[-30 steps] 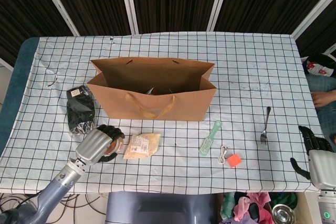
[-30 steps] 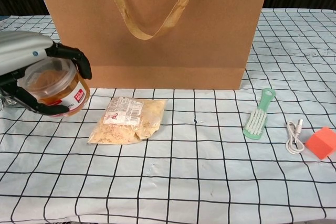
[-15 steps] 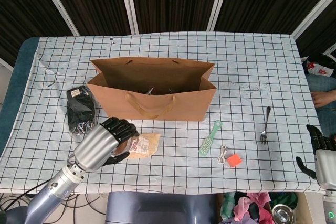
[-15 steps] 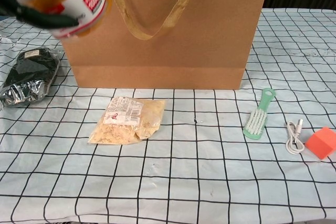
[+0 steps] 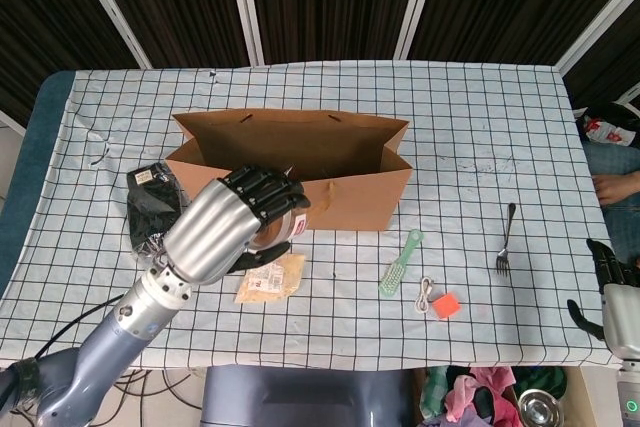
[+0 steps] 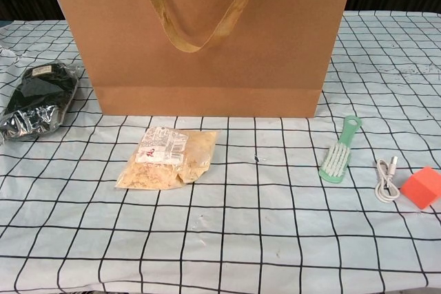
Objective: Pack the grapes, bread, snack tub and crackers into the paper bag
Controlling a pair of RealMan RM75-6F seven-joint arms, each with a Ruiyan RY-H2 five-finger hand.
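Checkered table (image 5: 470, 127) below, I am gripping the snack tub (image 5: 283, 230) in my left hand (image 5: 232, 222), fingers mostly hiding it, paper bag (image 5: 300, 162) just beyond.

Everything but the tub placed by the bag (image 5: 300, 172) on the table (image 5: 480, 117).
Bag stands left of the table's middle; bread (image 6: 169, 158) lies just before it, towards its left end; a dark packet (image 6: 38, 99) lies left of it; brush (image 6: 340, 150) before its right corner; cable (image 6: 386, 178) and block (image 6: 422, 187) right of the brush; fork (image 5: 505, 240) well right of the bag; left hand (image 5: 225, 227) with the tub (image 5: 285, 230) hangs over the bag's front left; right hand (image 5: 605, 292) far right, off the table's edge.
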